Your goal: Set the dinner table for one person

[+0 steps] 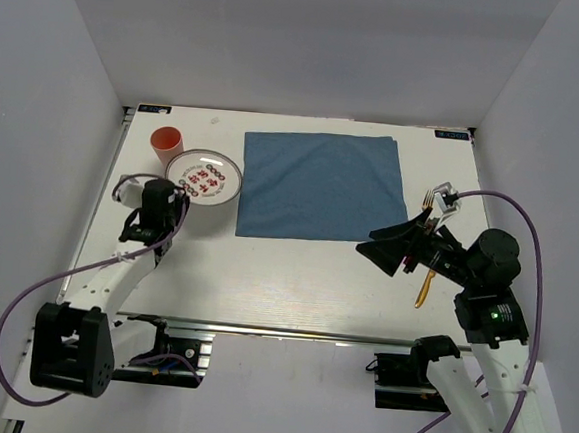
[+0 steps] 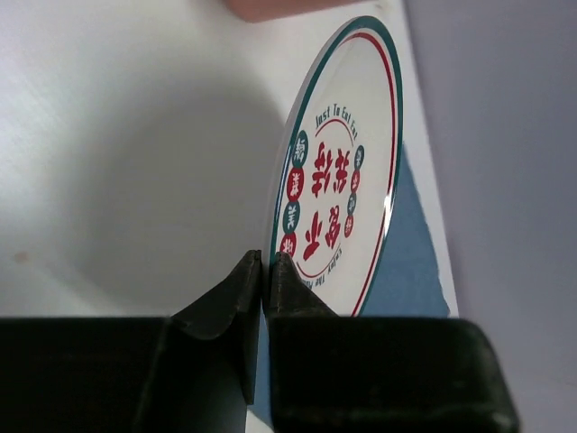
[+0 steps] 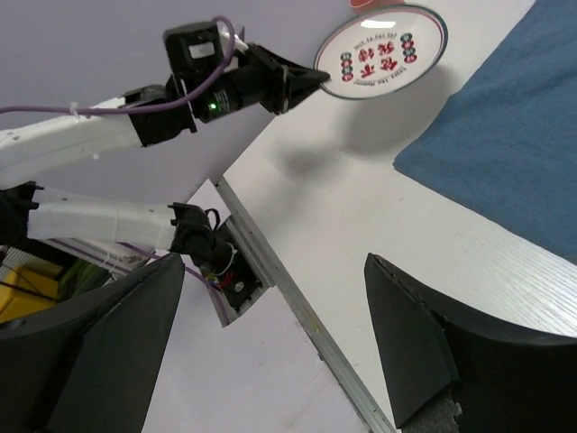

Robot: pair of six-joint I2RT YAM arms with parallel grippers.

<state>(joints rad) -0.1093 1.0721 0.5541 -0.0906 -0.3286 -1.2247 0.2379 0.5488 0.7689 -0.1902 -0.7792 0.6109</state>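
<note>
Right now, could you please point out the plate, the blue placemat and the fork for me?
plate (image 1: 203, 178): top view, on its printed centre.
blue placemat (image 1: 320, 184): top view, on the middle of the cloth.
fork (image 1: 426, 284): top view, on its golden handle.

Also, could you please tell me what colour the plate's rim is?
The plate has a green outer ring, red inside it; left wrist view.

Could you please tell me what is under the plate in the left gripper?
Only bare white table and the plate's shadow show beneath the plate, pinched at its rim by the left gripper. The patch directly beneath it is covered from above.
</note>
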